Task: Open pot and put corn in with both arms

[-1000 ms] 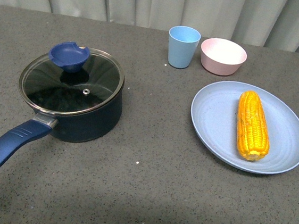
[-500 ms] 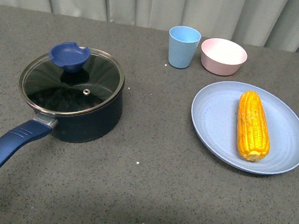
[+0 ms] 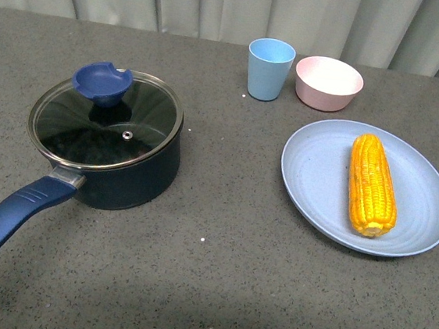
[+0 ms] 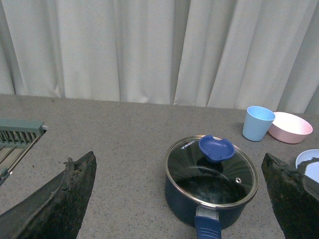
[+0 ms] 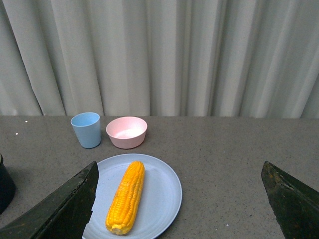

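Front view: dark navy round metal pot (image 3: pixel 128 178) sits on the left half of the grey speckled table (image 3: pixel 214 290), nearer the left edge than the middle. The steel-rimmed glass lid (image 3: pixel 142 117) is seated on it, with its blue knob (image 3: pixel 102 81) on the far-left part of the lid. The long blue handle (image 3: pixel 4 228) points to the near-left corner. The whole yellow-orange corn cob (image 3: pixel 373 184) lies on the light blue round plate (image 3: pixel 313 170) on the right half of the table, lengthwise from far to near. The corn is not in the pot. A light blue plastic cup (image 3: pixel 270 68) and a small pink bowl (image 3: pixel 328 83) stand side by side near the far edge, just apart. Neither arm is in this view.

Left wrist view: left gripper (image 4: pixel 177 157) has its two dark fingers (image 4: pixel 75 194) spread wide, holding nothing. It is above the table, apart from the pot. The pot is seen between the fingers with the lid on. The cup and bowl are beyond it. A grey-green slatted rack (image 4: pixel 20 130) is cut off by the frame.

Right wrist view: right gripper (image 5: pixel 179 164) also has its fingers (image 5: pixel 75 209) spread wide and empty. The corn on the plate is seen between them, untouched. The cup and bowl are just beyond the plate, towards the pale curtain (image 5: pixel 159 55).
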Controlling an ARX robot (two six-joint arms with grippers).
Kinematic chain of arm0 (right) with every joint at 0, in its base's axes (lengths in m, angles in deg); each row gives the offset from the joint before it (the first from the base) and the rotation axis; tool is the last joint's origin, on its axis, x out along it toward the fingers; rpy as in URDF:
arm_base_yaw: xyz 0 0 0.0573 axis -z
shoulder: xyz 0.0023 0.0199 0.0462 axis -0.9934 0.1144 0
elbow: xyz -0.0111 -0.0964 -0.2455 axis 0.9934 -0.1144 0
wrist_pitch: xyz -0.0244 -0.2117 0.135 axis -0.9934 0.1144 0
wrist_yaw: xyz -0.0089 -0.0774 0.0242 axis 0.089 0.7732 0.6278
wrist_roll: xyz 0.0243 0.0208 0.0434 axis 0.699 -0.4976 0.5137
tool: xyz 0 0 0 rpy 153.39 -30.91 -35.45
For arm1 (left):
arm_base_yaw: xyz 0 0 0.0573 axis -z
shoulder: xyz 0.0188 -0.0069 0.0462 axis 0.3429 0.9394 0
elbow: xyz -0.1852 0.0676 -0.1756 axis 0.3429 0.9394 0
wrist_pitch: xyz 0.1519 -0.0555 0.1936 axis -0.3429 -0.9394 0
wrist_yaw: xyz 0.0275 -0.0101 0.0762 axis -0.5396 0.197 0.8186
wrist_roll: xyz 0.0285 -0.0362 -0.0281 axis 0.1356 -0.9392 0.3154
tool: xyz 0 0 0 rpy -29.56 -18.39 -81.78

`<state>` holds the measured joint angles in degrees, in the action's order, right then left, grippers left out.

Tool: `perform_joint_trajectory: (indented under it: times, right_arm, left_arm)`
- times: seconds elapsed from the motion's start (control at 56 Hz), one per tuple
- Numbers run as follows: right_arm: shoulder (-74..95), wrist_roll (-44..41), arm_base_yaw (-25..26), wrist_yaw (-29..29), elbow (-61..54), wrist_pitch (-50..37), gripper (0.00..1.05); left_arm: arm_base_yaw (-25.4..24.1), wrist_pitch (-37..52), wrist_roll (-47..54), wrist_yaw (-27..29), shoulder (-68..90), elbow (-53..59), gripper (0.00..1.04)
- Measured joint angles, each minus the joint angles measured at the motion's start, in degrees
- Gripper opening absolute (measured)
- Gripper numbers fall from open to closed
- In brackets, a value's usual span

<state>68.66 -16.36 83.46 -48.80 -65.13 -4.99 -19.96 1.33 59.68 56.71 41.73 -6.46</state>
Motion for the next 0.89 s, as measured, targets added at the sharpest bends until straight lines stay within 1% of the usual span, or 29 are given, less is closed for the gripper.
perform_joint_trajectory:
  times: [0.804, 0.821, 0.839, 0.857, 0.875, 0.893]
  right_arm:
    - [0.0, 0.0, 0.0, 0.0, 0.0, 0.0, 0.96]
    - [0.0, 0.0, 0.0, 0.0, 0.0, 0.0, 0.96]
    - [0.0, 0.0, 0.0, 0.0, 0.0, 0.0, 0.96]
    - [0.0, 0.0, 0.0, 0.0, 0.0, 0.0, 0.96]
    - [0.0, 0.0, 0.0, 0.0, 0.0, 0.0, 0.96]
    - [0.0, 0.0, 0.0, 0.0, 0.0, 0.0, 0.96]
  left_arm:
    - [0.0, 0.0, 0.0, 0.0, 0.0, 0.0, 0.98]
    - [-0.1, -0.1, 0.0, -0.3, 0.1, 0.0, 0.98]
    - [-0.7, -0.9, -0.1, -2.4, 0.7, -0.2, 0.98]
    - [-1.8, -2.3, -0.2, -7.0, 2.6, -0.9, 0.98]
    - [-2.1, -2.0, -0.5, -9.6, 4.7, -1.1, 0.98]
    - [-2.3, -0.9, -0.9, -11.0, 7.6, -1.3, 0.98]
